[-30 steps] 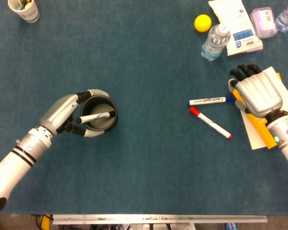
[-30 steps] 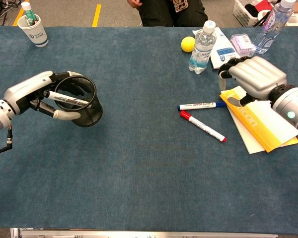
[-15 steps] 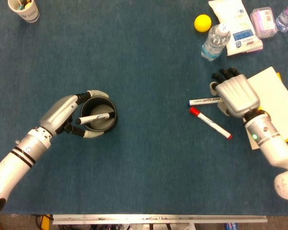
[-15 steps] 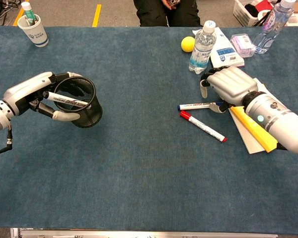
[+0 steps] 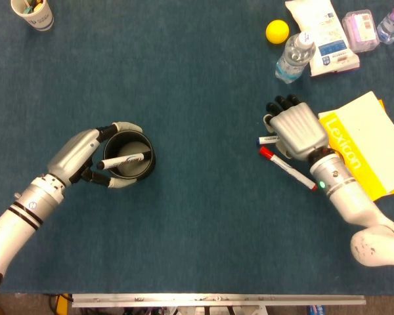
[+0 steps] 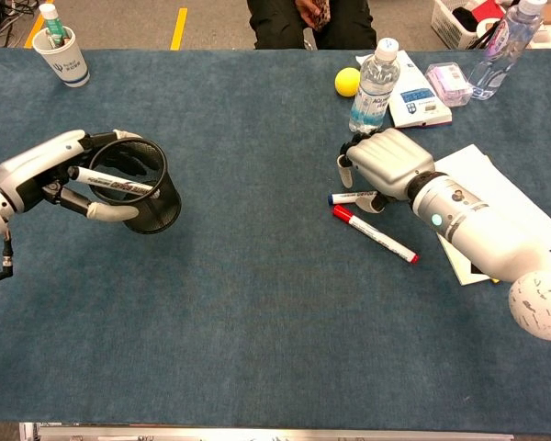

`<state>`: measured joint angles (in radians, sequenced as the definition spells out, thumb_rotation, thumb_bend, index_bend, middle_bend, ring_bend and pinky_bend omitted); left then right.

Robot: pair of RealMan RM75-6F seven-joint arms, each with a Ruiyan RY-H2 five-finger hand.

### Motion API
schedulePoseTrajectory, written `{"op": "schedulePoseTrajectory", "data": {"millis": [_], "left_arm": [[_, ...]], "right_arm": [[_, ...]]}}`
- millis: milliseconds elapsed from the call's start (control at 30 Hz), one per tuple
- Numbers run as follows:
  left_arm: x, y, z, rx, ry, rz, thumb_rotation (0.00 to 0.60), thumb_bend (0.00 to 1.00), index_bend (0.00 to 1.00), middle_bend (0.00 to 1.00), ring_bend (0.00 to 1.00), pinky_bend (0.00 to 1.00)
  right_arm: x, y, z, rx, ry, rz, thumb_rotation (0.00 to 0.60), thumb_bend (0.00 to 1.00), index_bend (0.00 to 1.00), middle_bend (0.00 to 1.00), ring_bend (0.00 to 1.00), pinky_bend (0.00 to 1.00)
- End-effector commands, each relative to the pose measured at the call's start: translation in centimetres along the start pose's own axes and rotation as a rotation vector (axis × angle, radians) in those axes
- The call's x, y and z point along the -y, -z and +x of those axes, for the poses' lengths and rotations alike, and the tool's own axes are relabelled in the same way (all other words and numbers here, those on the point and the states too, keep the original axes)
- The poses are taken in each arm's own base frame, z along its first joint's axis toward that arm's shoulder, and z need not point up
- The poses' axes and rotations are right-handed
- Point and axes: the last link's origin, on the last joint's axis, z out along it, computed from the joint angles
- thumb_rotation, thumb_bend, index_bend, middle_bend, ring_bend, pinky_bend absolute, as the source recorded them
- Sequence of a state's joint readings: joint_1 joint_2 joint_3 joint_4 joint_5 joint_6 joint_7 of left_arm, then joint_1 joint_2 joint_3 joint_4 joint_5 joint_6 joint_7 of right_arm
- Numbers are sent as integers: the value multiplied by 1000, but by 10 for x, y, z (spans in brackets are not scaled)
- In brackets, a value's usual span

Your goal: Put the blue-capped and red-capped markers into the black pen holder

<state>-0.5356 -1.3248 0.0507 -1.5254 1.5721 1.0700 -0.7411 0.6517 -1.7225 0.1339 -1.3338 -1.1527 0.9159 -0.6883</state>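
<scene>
My left hand (image 5: 79,152) grips the black pen holder (image 5: 132,156) from its left side. A white marker (image 5: 121,160) lies across the holder's rim, against the fingers; in the chest view the pen holder (image 6: 151,197) is about upright. The blue-capped marker (image 5: 268,140) lies on the cloth with its capped end hidden under my right hand (image 5: 295,129), which is down over it with fingers spread. Just below lies the red-capped marker (image 5: 287,168), free and slanted. The chest view shows the right hand (image 6: 384,163) above the blue-capped marker (image 6: 349,197) and the red-capped marker (image 6: 375,233).
A water bottle (image 5: 294,58), a yellow ball (image 5: 277,31) and a white packet (image 5: 323,36) stand behind the right hand. A yellow book on white paper (image 5: 364,147) lies to its right. A paper cup (image 5: 33,13) sits at the far left corner.
My right hand has swept left from the yellow book and now covers the blue cap. The left hand has shifted slightly left with the pen holder.
</scene>
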Motion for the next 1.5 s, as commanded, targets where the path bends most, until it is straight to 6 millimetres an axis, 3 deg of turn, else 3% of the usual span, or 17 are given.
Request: {"op": "schedulePoseTrajectory", "data": {"millis": [33,900,1033,1233,1500], "left_arm": [[0,0,0,-1,1,-2,541,168,223,352,302,224],[3,1,0,-8,18,2,543,168,219,351,299,224],[3,-1,1,-7,20,3,542,168,218,351,300,224],[-1,-9,0,-5,35,1,542,168,219,351,299,224],[-6,-27,-12,42,33,2,541,168,218,351,299,224]], "right_arm": [[4,-3,0,6,14,6,600,261,506,285,177,209],[5,-6,0,32,5,-12,600,294,596,323,177,234],[3,-2,19,-3,-119,-13,600,294,604,330,177,234],[-2,8,66,-63,-384,30,600,294,614,337,178,234],[7,15,119,-152,-769,147,600,294,633,353,177,234]]}}
